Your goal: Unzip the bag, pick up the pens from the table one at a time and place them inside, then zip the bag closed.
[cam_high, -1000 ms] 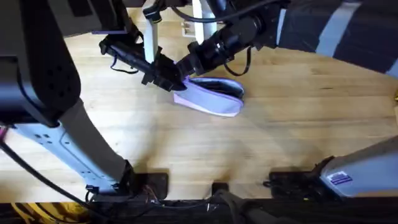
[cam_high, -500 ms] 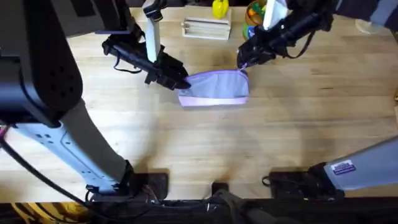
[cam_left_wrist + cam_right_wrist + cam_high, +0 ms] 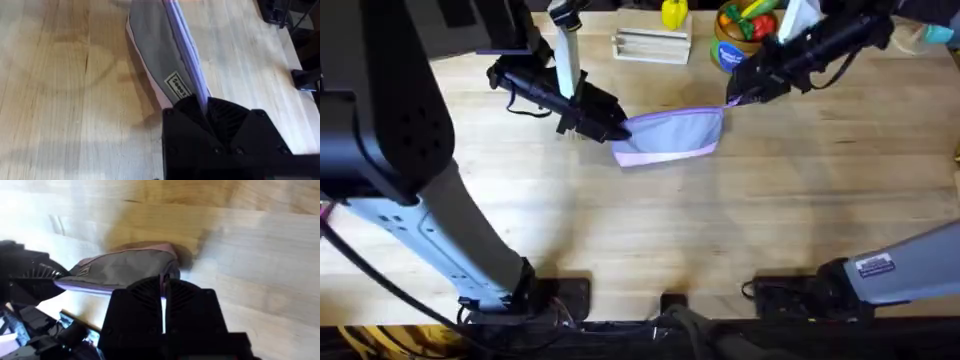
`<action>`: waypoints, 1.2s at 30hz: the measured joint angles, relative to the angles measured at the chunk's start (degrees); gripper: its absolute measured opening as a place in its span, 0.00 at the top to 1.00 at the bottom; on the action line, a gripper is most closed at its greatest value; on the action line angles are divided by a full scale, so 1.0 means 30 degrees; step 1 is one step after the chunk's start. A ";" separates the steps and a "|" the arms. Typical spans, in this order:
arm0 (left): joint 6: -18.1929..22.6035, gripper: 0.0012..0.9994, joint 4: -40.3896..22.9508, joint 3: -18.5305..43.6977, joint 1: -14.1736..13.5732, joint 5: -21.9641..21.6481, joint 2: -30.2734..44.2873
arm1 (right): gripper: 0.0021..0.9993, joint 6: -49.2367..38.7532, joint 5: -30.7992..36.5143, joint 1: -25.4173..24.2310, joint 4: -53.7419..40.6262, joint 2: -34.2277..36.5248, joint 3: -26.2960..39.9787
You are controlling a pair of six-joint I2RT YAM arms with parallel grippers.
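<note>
The lavender bag [image 3: 672,134] lies stretched lengthwise on the wooden table [image 3: 650,230], its zipper line [image 3: 181,40] running along the top. My left gripper [image 3: 616,129] is shut on the bag's left end, and its fingers [image 3: 200,107] pinch the fabric beside a small label. At the bag's right end my right gripper [image 3: 732,99] is shut on the zipper pull; the pull sits between its fingertips [image 3: 164,286], with the bag [image 3: 125,266] beyond. The pens are out of view.
A blue tub of toy food [image 3: 740,32] stands just behind the right gripper. A pale wooden block [image 3: 652,45] and a yellow toy [image 3: 673,13] sit along the far edge. Bare table lies in front of the bag.
My right gripper has travelled from the bag's left end to its right end, and the dark opening has closed. The bag is now pulled taut and shifted slightly right. The left gripper has held still.
</note>
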 joint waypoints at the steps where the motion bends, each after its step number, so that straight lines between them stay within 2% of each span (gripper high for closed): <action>1: 0.0003 0.96 0.0017 0.0000 0.0000 -0.0007 -0.0003 | 0.97 0.0026 0.0140 0.0000 0.0159 0.0000 -0.0112; 5: 0.0003 0.96 -0.0017 0.0000 0.0000 -0.0217 0.0004 | 0.97 0.0567 0.0971 -0.0152 0.1732 0.0007 -0.1728; 8: 0.0003 0.96 -0.0011 0.0000 0.0000 -0.0239 0.0047 | 0.97 0.1523 0.1176 -0.0312 0.3585 0.0190 -0.3775; 11: 0.0008 0.96 -0.0217 -0.0007 0.0156 -0.1126 0.0070 | 0.97 0.2343 0.2260 -0.0641 0.5048 0.0786 -0.5432; 13: 0.0005 0.96 -0.0243 -0.0022 0.0398 -0.1542 0.0070 | 0.97 0.2795 0.2245 -0.1117 0.5232 0.0631 -0.5558; 20: 0.0007 0.96 -0.0280 -0.0022 0.0539 -0.1858 0.0070 | 0.97 0.3036 0.3083 -0.1060 0.4628 0.0419 -0.5319; 24: 0.0010 0.96 -0.0275 -0.0022 0.0539 -0.1865 0.0070 | 0.97 0.2628 0.3833 -0.1086 0.3052 -0.0016 -0.4255; 28: 0.0009 0.96 -0.0215 -0.0022 0.0539 -0.1865 0.0070 | 0.94 0.1338 0.4158 -0.1086 0.1884 -0.1744 -0.2376; 30: 0.0006 0.96 -0.0204 -0.0022 0.0539 -0.1872 0.0070 | 0.84 0.0677 0.4210 -0.1086 0.1682 -0.2998 -0.1385; 33: 0.0003 0.96 -0.0199 -0.0022 0.0539 -0.1872 0.0070 | 0.55 -0.0366 0.4297 -0.1086 0.1663 -0.4978 -0.0332; 36: 0.0010 0.96 -0.0199 -0.0022 0.0539 -0.1865 0.0070 | 0.12 -0.1846 0.4317 -0.1086 0.1679 -0.7021 0.0117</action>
